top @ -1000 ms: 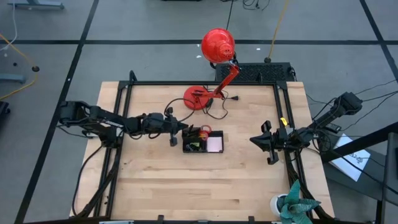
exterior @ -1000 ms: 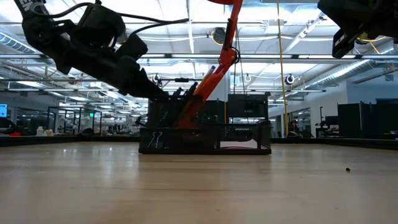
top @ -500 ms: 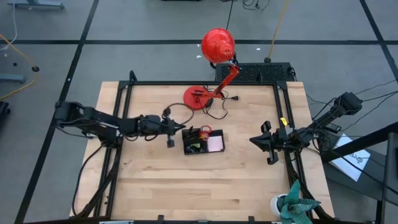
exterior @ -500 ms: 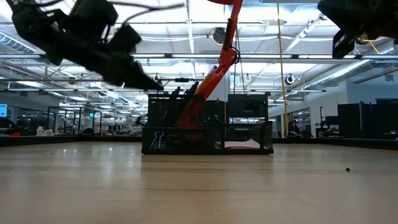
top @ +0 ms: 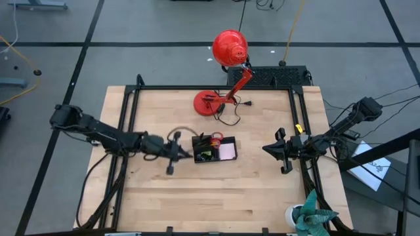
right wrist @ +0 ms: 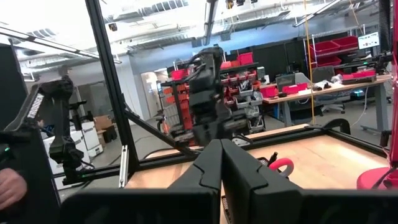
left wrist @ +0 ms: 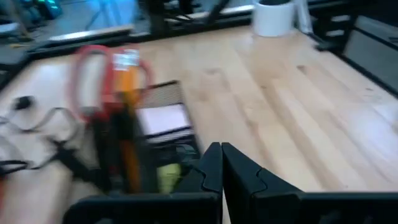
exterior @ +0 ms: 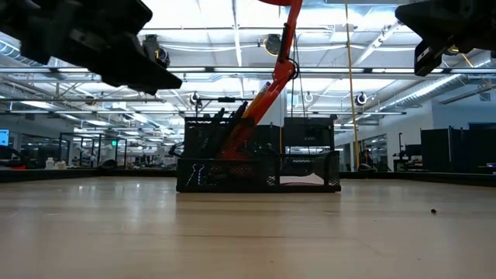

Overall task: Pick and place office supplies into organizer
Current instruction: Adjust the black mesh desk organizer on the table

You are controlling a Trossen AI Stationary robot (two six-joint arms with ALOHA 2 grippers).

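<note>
The black mesh organizer (top: 214,149) stands mid-table. The red-handled scissors (left wrist: 93,74) and an orange pencil (left wrist: 127,93) stand in its taller section. The pink sticky-note pad (top: 227,152) lies in its low section, and a yellow-green piece (left wrist: 166,177) sits beside the pad. Small clips (exterior: 195,173) show through the mesh. My left gripper (top: 189,156) is shut and empty; it hangs just left of the organizer, above its height (exterior: 159,77). My right gripper (top: 266,148) is shut and empty, raised near the right edge.
A red desk lamp (top: 228,49) stands at the far edge. Its base (top: 209,103) and black cord (top: 226,118) lie just behind the organizer. A white cup holding something green (top: 305,216) sits at the near right corner. Bare wood lies in front of the organizer.
My left gripper has drawn back from the organizer's far left corner. It swung toward the near edge and rose, staying shut. It now hangs off the organizer's near left side.
</note>
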